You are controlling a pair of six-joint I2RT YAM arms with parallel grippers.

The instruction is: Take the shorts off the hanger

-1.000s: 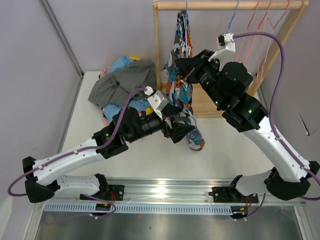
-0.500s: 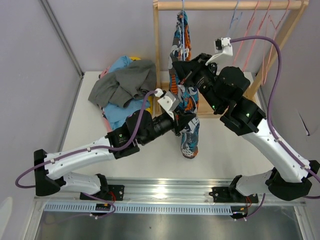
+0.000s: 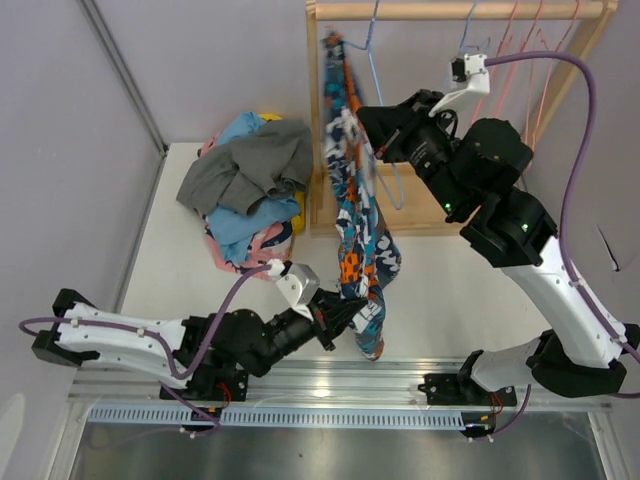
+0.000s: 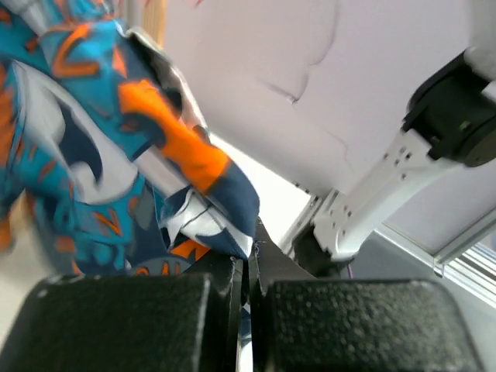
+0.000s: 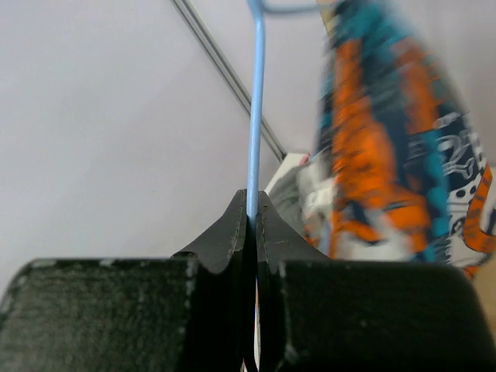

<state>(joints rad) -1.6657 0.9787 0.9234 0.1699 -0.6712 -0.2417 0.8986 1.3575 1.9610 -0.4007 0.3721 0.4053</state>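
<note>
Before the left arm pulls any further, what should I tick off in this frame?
1. Left end effector shut on the lower edge of the printed shorts: ok.
2. Right end effector shut on the blue hanger wire: ok.
3. Shorts free of the hanger: cannot tell; their top is blurred, high up beside the hook.
4. Hanger hooked on the wooden rail: cannot tell; the hook runs to the top edge of the picture.
5. Pile of shorts apart from the stretched fabric: ok; it lies off to the left.
</note>
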